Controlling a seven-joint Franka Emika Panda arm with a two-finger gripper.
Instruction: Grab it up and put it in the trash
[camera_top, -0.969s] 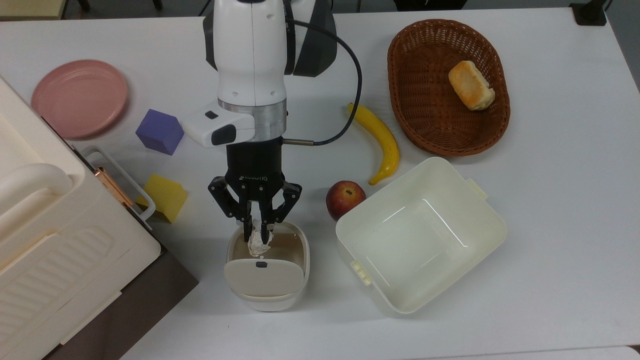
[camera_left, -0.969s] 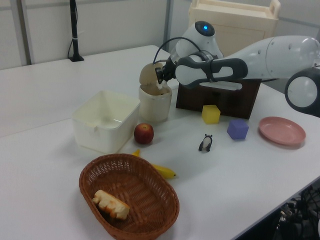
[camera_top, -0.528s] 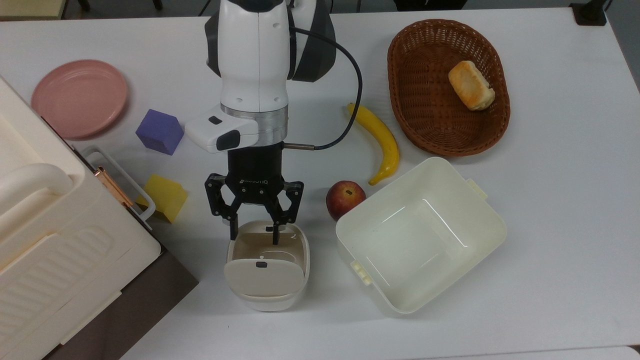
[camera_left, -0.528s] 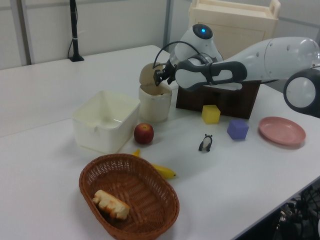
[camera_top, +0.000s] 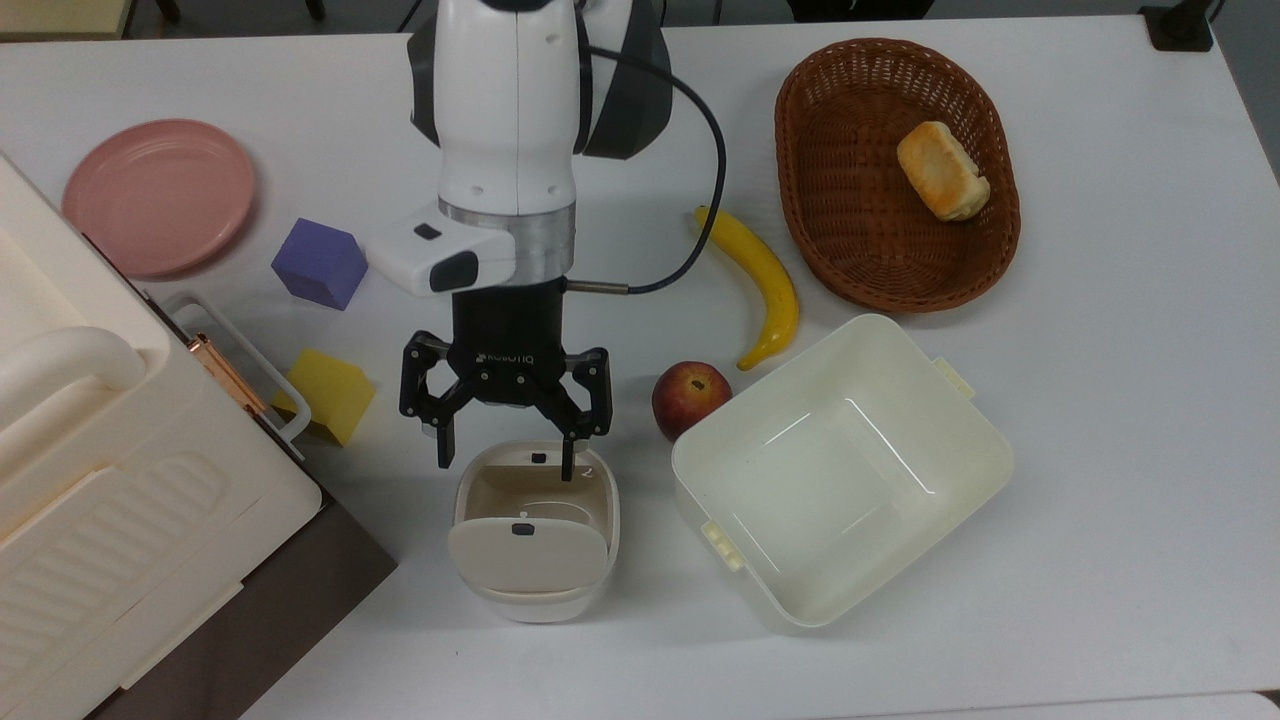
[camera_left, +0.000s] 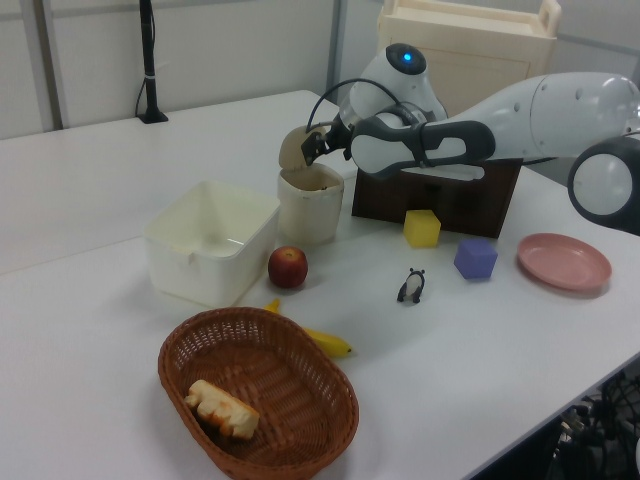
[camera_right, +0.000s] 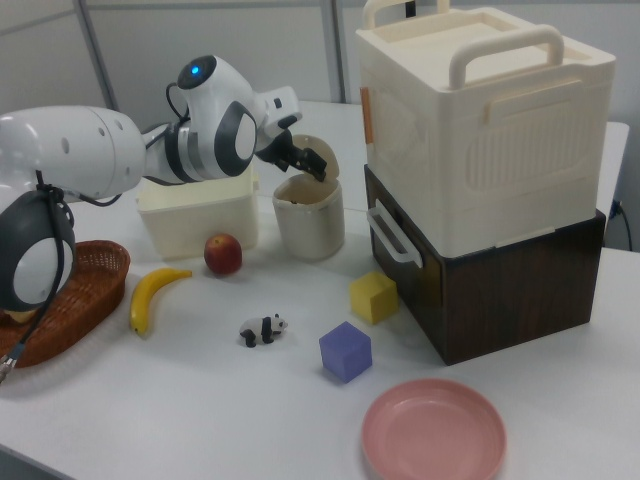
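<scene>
The trash, a small cream bin (camera_top: 612, 512) with its flap lid (camera_top: 527, 555) tilted up, stands on the white table near the top view's front middle. Its tan inside shows no paper. The crumpled white paper ball is hidden from every view. My gripper (camera_top: 506, 467) hangs open just above the bin's back rim, nothing between its black fingers. In the left view the gripper (camera_left: 312, 143) sits over the bin (camera_left: 310, 208) beside the raised lid. The right view has the gripper (camera_right: 300, 160) above the bin (camera_right: 308, 228) too.
A large cream tub (camera_top: 960, 440) and an apple (camera_top: 690, 397) lie right of the bin. Beyond are a banana (camera_top: 765, 285) and a wicker basket (camera_top: 870, 250) holding bread (camera_top: 942, 170). At left: yellow block (camera_top: 330, 395), purple cube (camera_top: 320, 263), pink plate (camera_top: 160, 195), cream crate (camera_top: 100, 500). A panda figurine (camera_left: 411, 286) stands mid-table.
One second ago my gripper was shut on the paper ball over the bin's opening. It has opened, the ball has vanished into the bin, and the gripper has drawn back slightly.
</scene>
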